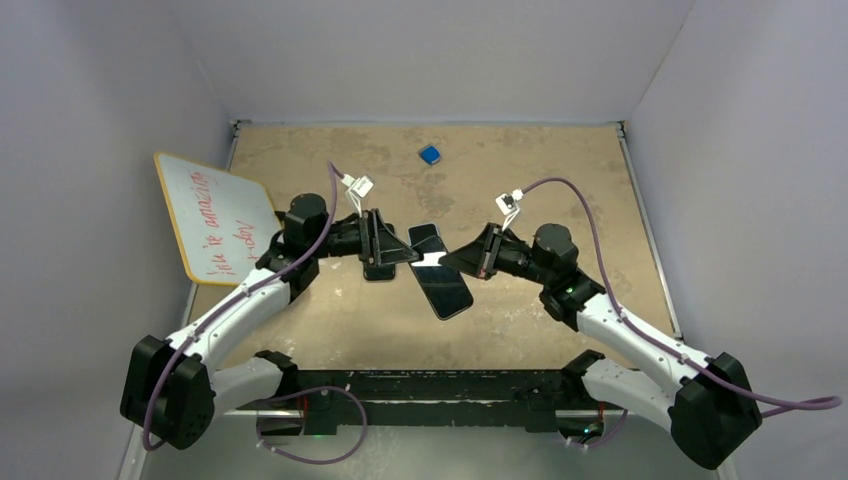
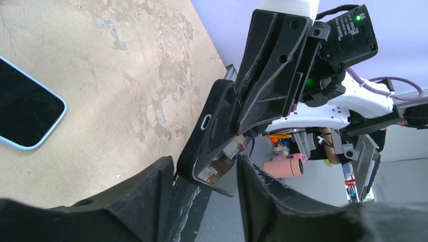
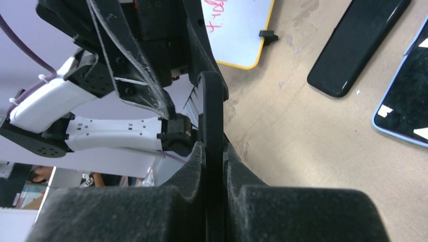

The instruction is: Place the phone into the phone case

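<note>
My right gripper (image 1: 452, 262) (image 3: 212, 146) is shut on a black phone case (image 1: 428, 240) (image 3: 212, 101), holding it on edge above the table's middle. In the left wrist view the case (image 2: 212, 116) has a glossy slab (image 2: 222, 169) lying against its inner face. My left gripper (image 1: 412, 256) (image 2: 206, 160) is open. Its fingers (image 2: 151, 201) straddle the case's free end, one touching it and the other a little apart. A black phone with a light-blue rim (image 1: 448, 292) (image 2: 25, 113) (image 3: 406, 101) lies flat on the table just below the grippers.
Another black slab (image 1: 378, 272) (image 3: 353, 45) lies flat under my left gripper. A yellow-framed whiteboard (image 1: 215, 215) (image 3: 237, 30) with red writing leans at the left wall. A small blue object (image 1: 430, 154) sits near the back of the tan tabletop (image 1: 560, 170).
</note>
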You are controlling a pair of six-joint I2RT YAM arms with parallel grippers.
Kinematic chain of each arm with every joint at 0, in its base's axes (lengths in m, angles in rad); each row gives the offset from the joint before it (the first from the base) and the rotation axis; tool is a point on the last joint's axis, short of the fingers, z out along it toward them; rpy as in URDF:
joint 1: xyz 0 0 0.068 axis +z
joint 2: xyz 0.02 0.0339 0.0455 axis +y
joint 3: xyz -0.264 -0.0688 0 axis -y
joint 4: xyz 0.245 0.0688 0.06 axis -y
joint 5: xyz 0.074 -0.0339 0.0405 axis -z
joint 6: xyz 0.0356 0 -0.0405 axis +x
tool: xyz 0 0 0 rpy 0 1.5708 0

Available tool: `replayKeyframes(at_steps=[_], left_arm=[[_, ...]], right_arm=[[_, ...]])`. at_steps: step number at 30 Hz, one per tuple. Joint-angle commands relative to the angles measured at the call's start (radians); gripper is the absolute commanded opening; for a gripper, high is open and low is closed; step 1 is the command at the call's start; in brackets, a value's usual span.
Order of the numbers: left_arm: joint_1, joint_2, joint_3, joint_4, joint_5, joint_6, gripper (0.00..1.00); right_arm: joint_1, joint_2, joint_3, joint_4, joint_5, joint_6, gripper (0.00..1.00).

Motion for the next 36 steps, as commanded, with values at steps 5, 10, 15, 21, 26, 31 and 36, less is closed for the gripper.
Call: replayKeyframes(at_steps=[5, 10, 15, 21, 26, 31, 36], left_arm=[[0.003, 0.024, -0.008, 0.084, -0.012, -0.029, 0.23], [0.001, 0.027, 0.047, -0.085, -0.105, 0.056, 0.00], [-0.013, 0.027, 0.145, -0.287, -0.188, 0.178, 0.07], [-0.012, -0.021, 0.128, -0.265, -0.201, 0.122, 0.54], [-0.012, -0.050, -0.016, -0.022, -0.113, -0.086, 0.60], [-0.015, -0.055, -0.166, 0.281, -0.088, -0.275, 0.62], [-0.055, 0.012, -0.241, 0.517, -0.087, -0.401, 0.62]], right_arm=[[0.002, -0.027, -0.001, 0.142, 0.051, 0.062, 0.00], [0.002, -0.027, -0.001, 0.131, 0.066, 0.055, 0.00], [0.002, -0.003, 0.031, 0.067, 0.082, 0.025, 0.00], [0.002, -0.028, 0.030, 0.044, 0.190, 0.033, 0.00], [0.002, -0.058, 0.002, 0.072, 0.364, 0.076, 0.00], [0.002, -0.053, -0.017, 0.131, 0.449, 0.138, 0.00], [0.002, -0.033, -0.019, 0.178, 0.482, 0.183, 0.00]])
